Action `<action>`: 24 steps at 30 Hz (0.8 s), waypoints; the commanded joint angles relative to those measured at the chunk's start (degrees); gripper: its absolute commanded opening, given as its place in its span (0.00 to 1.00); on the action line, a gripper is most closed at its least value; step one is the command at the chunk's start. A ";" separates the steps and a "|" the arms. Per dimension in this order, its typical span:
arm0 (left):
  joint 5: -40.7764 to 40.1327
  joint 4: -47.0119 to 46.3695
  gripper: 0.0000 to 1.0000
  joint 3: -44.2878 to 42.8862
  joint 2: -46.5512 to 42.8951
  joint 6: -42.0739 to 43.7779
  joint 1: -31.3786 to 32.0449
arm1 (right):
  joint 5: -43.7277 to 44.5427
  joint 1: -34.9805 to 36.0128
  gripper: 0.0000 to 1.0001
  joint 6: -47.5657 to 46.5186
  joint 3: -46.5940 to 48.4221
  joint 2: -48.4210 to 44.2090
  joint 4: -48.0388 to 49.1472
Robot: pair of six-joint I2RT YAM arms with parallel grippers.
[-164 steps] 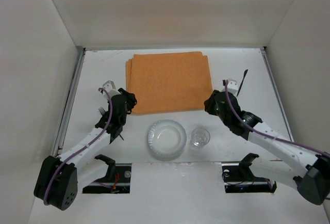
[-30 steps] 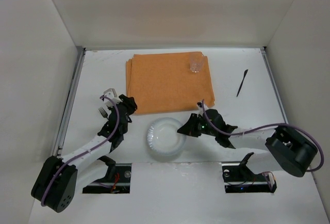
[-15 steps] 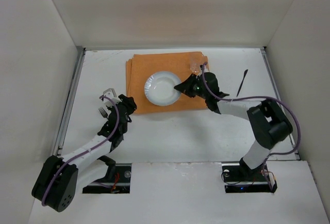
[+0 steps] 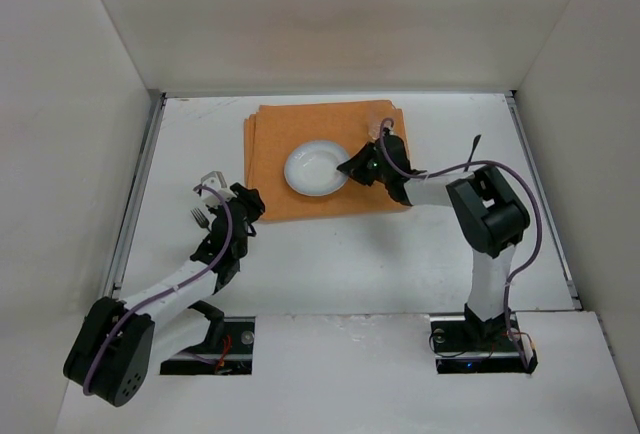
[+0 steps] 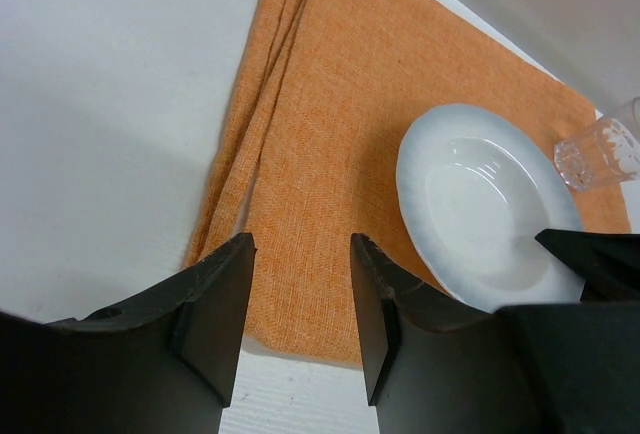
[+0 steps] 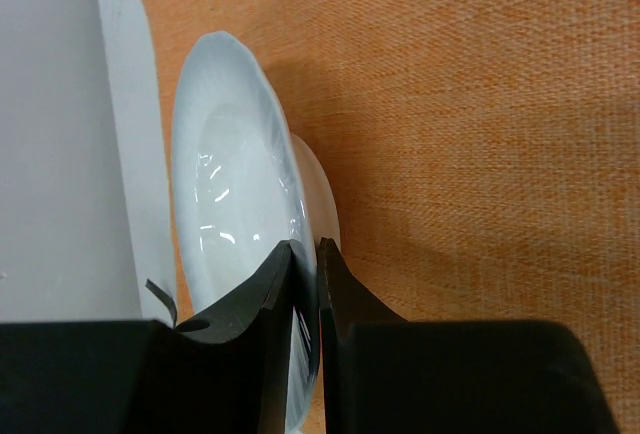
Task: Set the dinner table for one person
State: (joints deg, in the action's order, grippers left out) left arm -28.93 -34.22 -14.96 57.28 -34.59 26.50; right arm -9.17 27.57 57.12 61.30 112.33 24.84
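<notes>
A white plate is at the middle of the orange placemat; whether it rests on the cloth or hangs just above it I cannot tell. My right gripper is shut on its right rim. In the right wrist view the fingers pinch the plate's edge. A clear glass stands on the placemat's far right corner, partly hidden by the right arm. My left gripper stands open and empty at the placemat's near left corner. The dinner table lies white around them.
A fork lies left of the left arm. A black knife lies right of the placemat. White walls close the table on three sides. In the left wrist view the plate and glass show ahead.
My right gripper has carried the plate from the table's near edge onto the placemat and has since shifted it slightly farther back. The left arm has not moved.
</notes>
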 commanded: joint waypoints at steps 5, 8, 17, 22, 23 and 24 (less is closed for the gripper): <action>-0.08 -3.13 0.41 0.11 0.64 -0.48 -0.62 | 1.34 -0.46 0.23 1.33 4.18 0.25 4.43; 0.19 -3.31 0.41 0.28 0.47 -0.48 -0.62 | 1.87 -0.29 0.41 0.36 3.83 0.08 1.54; 0.28 -3.31 0.41 0.20 0.12 -0.66 -0.44 | 6.09 -0.46 0.64 -5.61 -5.38 -10.01 -4.44; 0.28 -3.31 0.41 0.28 -0.85 -0.83 0.43 | 9.51 -4.40 0.59 -10.45 -13.12 -21.87 -8.31; 0.28 -3.31 0.41 0.20 -0.76 -0.83 0.52 | 10.65 -5.89 0.53 -11.32 -14.09 -23.98 -9.36; 0.45 -3.14 0.39 0.11 -0.68 -0.83 0.87 | 12.06 -7.91 0.46 -12.64 -14.71 -25.83 -10.59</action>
State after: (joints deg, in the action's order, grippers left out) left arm -28.47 -34.50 -14.96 57.89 -35.00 26.68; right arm -2.52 24.08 49.01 48.25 92.12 16.47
